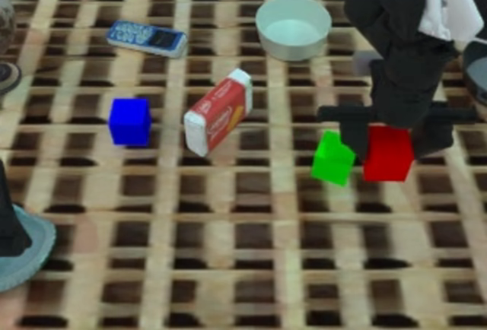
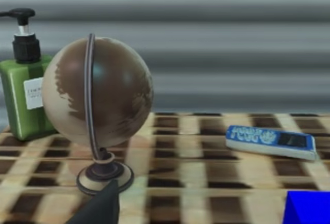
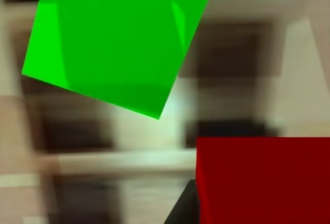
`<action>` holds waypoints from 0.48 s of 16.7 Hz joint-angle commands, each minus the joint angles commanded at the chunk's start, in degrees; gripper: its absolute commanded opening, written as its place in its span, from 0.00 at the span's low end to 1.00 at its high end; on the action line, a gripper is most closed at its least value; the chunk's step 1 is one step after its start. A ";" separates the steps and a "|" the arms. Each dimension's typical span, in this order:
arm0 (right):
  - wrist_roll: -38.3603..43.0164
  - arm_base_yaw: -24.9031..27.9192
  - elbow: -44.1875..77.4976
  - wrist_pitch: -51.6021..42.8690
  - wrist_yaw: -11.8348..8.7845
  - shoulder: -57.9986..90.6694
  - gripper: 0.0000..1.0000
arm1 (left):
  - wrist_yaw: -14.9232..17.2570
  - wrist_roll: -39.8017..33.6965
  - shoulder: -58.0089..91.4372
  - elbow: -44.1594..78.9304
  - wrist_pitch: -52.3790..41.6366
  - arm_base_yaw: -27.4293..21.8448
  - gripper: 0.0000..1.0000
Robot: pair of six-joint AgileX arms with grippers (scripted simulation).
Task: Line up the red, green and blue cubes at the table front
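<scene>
Right arm: reaches down over the table's right half, right gripper [image 1: 380, 134] pointing down.
Left arm: parked at the table's left edge, left gripper [image 1: 9, 223].

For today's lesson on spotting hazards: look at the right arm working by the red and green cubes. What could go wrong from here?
1. The right gripper is down at the bright red matte cube, with the bright green matte cube close beside it, already skewed; the fingers could nudge it further askew.

2. The deep blue matte cube sits far off, near the red-and-white box, which could get bumped when the cube is fetched.
</scene>
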 joint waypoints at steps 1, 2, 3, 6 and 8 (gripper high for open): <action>3.83 4.19 3.59 -1.60 0.07 2.17 0.00 | 0.00 0.00 0.00 0.00 0.00 0.00 1.00; 7.76 8.57 7.17 -3.20 0.12 4.32 0.00 | 0.00 0.00 0.00 0.00 0.00 0.00 1.00; 11.70 12.96 10.67 -4.75 0.17 6.40 0.00 | 0.00 0.00 0.00 0.00 0.00 0.00 1.00; 22.30 24.35 19.94 -8.65 0.39 11.55 0.00 | 0.00 0.00 0.00 0.00 0.00 0.00 1.00; 27.17 29.25 24.56 -10.31 0.61 13.69 0.00 | 0.00 0.00 0.00 0.00 0.00 0.00 1.00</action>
